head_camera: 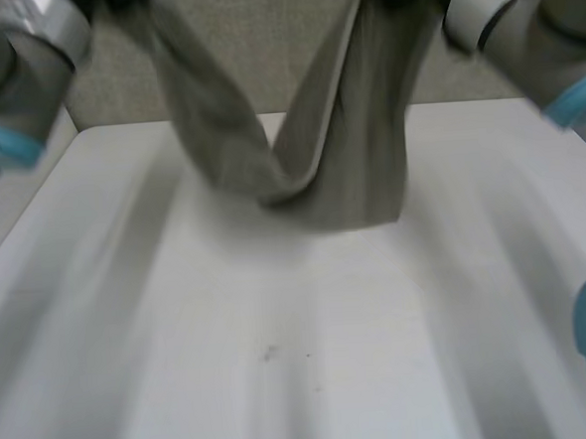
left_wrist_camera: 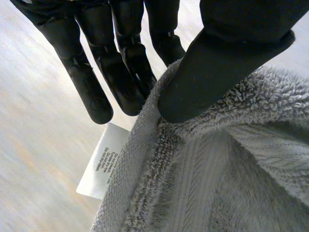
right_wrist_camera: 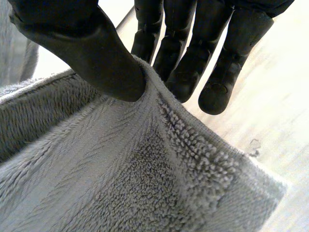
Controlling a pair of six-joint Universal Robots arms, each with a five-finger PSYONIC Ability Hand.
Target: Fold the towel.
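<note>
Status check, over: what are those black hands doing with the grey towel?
Left hand pinching edge of grey terry towel, near white label. Right hand pinching another edge. Towel hangs sagging between them over white table.

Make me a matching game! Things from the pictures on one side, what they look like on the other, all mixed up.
Things:
1. towel
2. label
3. table
4. left hand

Descriptions:
A. black, pinching the towel
B. white, with tiny print
C. grey and fluffy, hanging
D. white and flat, below the towel

Pairs: 1-C, 2-B, 3-D, 4-A
</note>
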